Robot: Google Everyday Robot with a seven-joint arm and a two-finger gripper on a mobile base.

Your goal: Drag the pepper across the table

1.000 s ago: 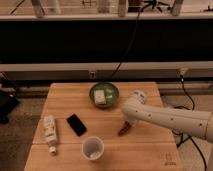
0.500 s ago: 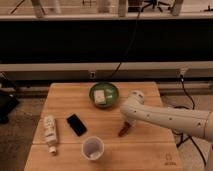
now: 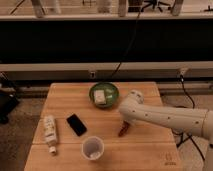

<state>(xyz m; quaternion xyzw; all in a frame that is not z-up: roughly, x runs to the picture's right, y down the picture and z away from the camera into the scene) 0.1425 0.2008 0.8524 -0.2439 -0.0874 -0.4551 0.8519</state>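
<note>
The pepper (image 3: 122, 131) is a small dark red, elongated shape lying on the light wooden table (image 3: 150, 150), right of centre. My white arm reaches in from the right, and the gripper (image 3: 127, 123) sits at the arm's end, right over the pepper's upper end. The arm's bulk hides the fingers. The pepper's lower tip pokes out below the arm toward the table's front.
A green bowl (image 3: 104, 94) with a pale item in it stands at the back centre. A black phone (image 3: 76, 124) lies left of centre, a white bottle (image 3: 49, 133) lies at the left edge, and a white cup (image 3: 92, 148) stands near the front edge.
</note>
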